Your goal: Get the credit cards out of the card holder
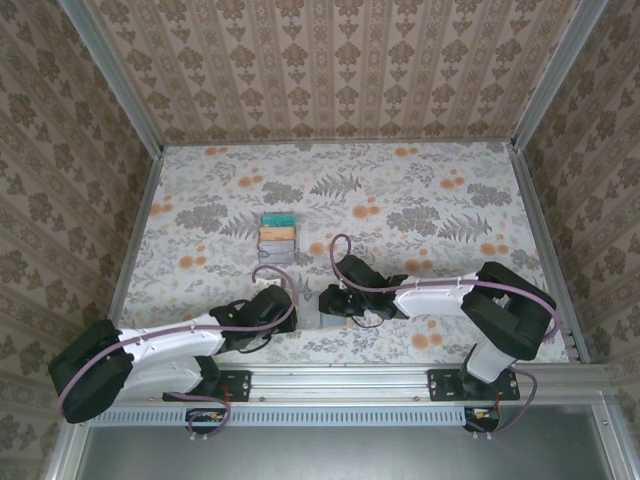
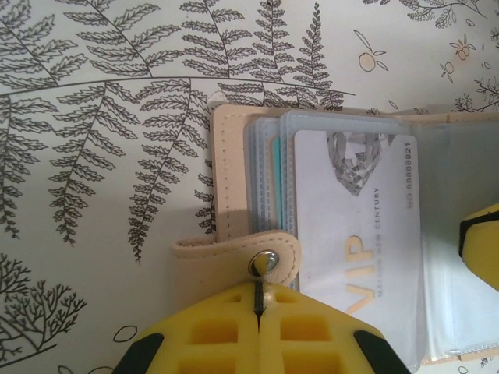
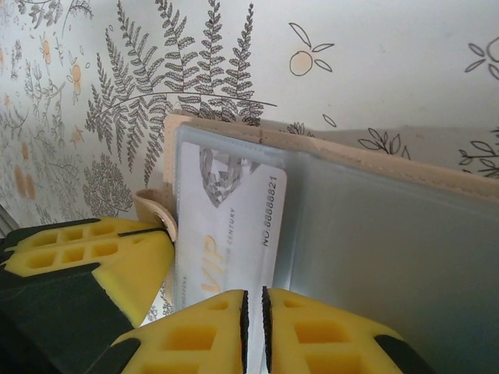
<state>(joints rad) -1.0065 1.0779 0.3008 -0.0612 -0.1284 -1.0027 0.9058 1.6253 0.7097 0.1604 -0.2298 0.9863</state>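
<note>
Left gripper (image 2: 260, 302) clamps card holder (image 2: 232, 171); right gripper (image 3: 254, 305) perhaps nips card (image 3: 234, 214).

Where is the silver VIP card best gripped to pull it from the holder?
Probably by its near short end, coming from the arms' side, where the right gripper sits. The VIP card lies flat with its long edges inside the clear sleeve of the card holder, while the shut left gripper holds the strap.
</note>
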